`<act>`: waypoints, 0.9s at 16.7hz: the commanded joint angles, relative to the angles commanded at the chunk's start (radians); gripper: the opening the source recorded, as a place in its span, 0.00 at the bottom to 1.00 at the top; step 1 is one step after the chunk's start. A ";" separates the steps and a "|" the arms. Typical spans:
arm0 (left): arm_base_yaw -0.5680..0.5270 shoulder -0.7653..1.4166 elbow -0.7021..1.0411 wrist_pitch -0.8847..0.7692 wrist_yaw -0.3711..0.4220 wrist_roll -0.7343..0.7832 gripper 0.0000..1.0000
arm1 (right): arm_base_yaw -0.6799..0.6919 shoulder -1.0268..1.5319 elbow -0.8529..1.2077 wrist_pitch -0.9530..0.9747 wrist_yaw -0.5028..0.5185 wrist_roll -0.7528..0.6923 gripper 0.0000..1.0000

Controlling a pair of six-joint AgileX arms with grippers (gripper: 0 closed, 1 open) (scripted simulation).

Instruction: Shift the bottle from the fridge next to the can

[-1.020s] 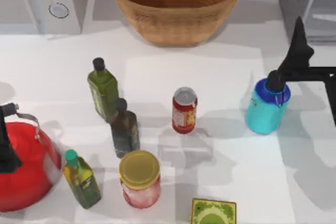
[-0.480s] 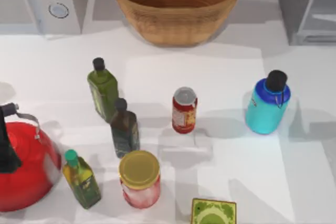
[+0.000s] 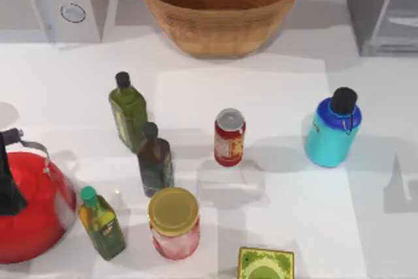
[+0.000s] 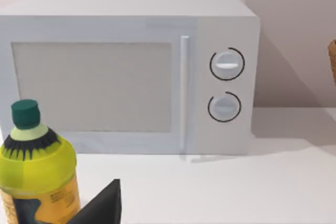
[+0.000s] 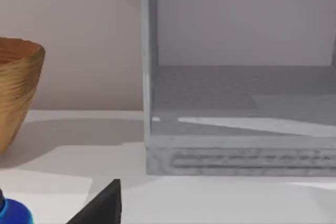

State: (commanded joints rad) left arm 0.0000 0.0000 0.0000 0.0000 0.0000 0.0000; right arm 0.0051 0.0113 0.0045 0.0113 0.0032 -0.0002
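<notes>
Upright cyan bottle (image 3: 333, 134) (black cap) right of red can (image 3: 229, 137), apart; fridge (image 3: 385, 8) behind.

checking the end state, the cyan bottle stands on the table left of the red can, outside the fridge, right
Not quite: the top view shows the bottle standing to the right of the can, not left. It is on the table, outside the fridge.

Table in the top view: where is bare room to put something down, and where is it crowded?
Free: the patch between the can and the bottle, and the strip in front of the basket. Crowded: the left front, where the oil bottles, the jar and the kettle stand close together.
</notes>
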 joint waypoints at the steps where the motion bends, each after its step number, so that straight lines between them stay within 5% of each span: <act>1: 0.000 0.000 0.000 0.000 0.000 0.000 1.00 | -0.005 -0.011 -0.004 -0.011 -0.003 0.000 1.00; 9: 0.000 0.000 0.000 0.000 0.000 0.000 1.00 | -0.004 -0.037 0.023 -0.043 0.000 -0.001 1.00; 15: 0.000 0.000 0.000 0.000 0.000 0.000 1.00 | -0.006 -0.248 0.198 -0.388 0.000 -0.003 1.00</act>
State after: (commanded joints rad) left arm 0.0000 0.0000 0.0000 0.0000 0.0000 0.0000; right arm -0.0006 -0.2370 0.2029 -0.3770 0.0029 -0.0035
